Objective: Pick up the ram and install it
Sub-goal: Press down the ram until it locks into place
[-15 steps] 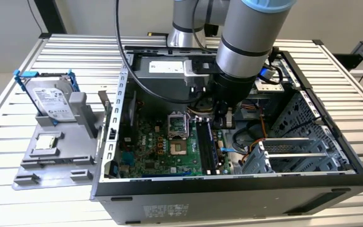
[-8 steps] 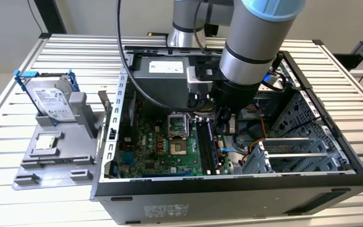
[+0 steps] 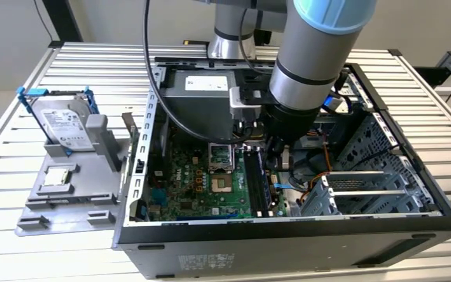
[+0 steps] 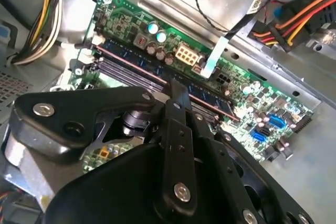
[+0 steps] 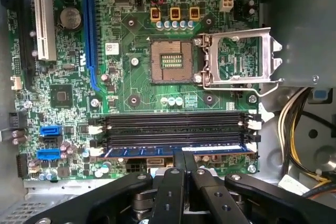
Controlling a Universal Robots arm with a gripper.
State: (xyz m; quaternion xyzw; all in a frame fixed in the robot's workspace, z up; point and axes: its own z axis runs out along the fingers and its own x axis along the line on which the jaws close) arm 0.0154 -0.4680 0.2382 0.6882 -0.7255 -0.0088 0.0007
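Far over on the exterior view's left, a silver hard drive standing in a grey holder. In the middle, an open computer case with a green board. Down inside, black gripper, jaws shut tight on the blue ram, sitting along the last black slot, beside the bare ones.

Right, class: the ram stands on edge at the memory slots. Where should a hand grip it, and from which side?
Grip the ram mid-length by its upper long edge, coming straight down onto the board, one finger on each flat face. It is thin and on edge, with empty slots close beside it and clips at the ends. The hand sits there.
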